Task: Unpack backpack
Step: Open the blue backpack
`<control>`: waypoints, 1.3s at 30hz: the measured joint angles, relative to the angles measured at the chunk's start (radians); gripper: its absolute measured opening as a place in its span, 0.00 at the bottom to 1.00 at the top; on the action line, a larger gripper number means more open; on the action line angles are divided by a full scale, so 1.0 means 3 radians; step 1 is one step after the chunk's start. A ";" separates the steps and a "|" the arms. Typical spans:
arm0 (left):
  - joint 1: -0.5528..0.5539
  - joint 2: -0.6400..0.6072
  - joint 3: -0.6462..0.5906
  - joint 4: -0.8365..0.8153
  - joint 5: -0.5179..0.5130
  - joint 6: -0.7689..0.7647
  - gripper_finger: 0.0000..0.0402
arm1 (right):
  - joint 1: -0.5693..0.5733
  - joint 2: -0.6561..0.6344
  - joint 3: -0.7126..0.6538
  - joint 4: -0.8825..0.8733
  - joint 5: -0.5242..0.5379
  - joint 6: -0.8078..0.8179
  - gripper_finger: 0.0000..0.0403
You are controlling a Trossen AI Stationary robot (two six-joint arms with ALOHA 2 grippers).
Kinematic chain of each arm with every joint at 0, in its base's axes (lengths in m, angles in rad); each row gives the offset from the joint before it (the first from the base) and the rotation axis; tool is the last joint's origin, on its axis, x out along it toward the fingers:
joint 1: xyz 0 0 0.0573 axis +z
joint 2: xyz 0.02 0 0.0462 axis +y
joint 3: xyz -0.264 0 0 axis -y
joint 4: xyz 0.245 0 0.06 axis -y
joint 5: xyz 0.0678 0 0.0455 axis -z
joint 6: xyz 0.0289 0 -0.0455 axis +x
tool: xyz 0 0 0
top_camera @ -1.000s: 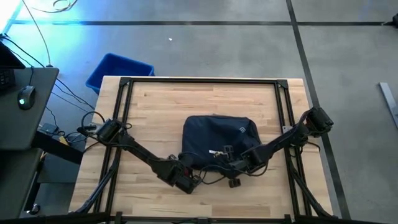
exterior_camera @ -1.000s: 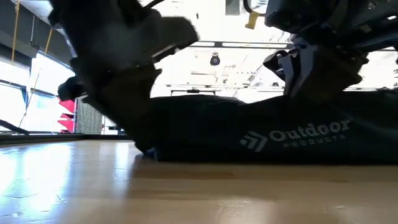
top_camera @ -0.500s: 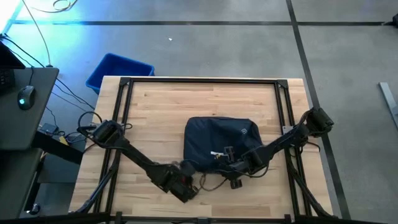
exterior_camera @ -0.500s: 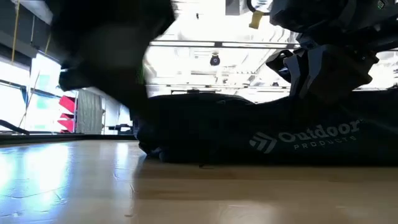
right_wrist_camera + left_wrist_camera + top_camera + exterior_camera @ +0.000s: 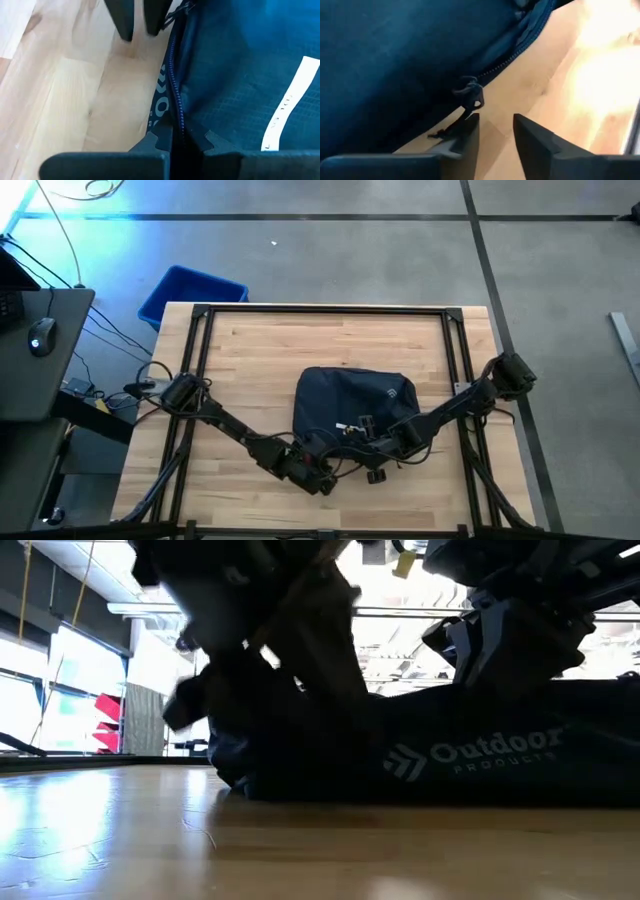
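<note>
The dark navy backpack [image 5: 350,402] lies flat on the wooden table [image 5: 250,350], its printed near side [image 5: 480,755] facing the low view. My left gripper [image 5: 495,131] is open at the backpack's near left corner, low over the table. The zipper pull [image 5: 469,95] and its cord lie just beyond one fingertip; I cannot tell whether they touch. My right gripper [image 5: 175,142] is shut on the backpack's near edge by the zipper [image 5: 172,95], to the right of the left gripper [image 5: 320,477]. A white tag [image 5: 287,107] lies on the fabric. My right gripper pinches the backpack's fabric at the zipper line [image 5: 173,127] between its two fingers, on the bag's near edge. The fingers [image 5: 505,640] slant down from the table's right side. The zipper runs along between them, and the backpack rests on the table.
A blue bin [image 5: 190,292] stands on the floor beyond the table's far left corner. Black frame rails [image 5: 320,309] run round the table top. My arms' own cables loop at the backpack's near side. Bare wood shows at the left and far side.
My left gripper has gone toward the table's right edge along the backpack's near side and has tipped, its arm now standing in front of the backpack's left part in the low view. My right gripper and the backpack have kept still.
</note>
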 joint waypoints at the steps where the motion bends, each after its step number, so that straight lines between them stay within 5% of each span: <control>1: -0.0016 -0.0026 0.0006 -0.0078 -0.0073 -0.0059 0.30 | 0.0000 0.0000 0.0000 0.0001 0.0000 0.0001 0.00; 5: -0.0049 -0.0018 0.0003 -0.0303 -0.0294 -0.0228 0.33 | -0.0001 0.0000 0.0001 0.0017 0.0000 -0.0006 0.00; 14: 0.0074 -0.0037 0.0036 -0.0421 -0.0181 -0.0193 0.32 | -0.0005 0.0000 0.0001 0.0025 0.0008 -0.0002 0.00; 21: -0.0146 -0.0097 0.0266 -0.0423 -0.0166 0.0972 0.28 | -0.0001 0.0000 0.0003 0.0029 0.0005 -0.0009 0.00; 29: -0.0057 -0.0091 0.0195 -0.0685 -0.0399 0.0495 0.29 | -0.0001 0.0000 0.0003 0.0031 0.0006 -0.0009 0.00; 39: 0.0212 -0.0091 0.0060 -0.0641 -0.0225 0.0591 0.29 | -0.0001 0.0000 0.0003 0.0037 0.0017 -0.0004 0.00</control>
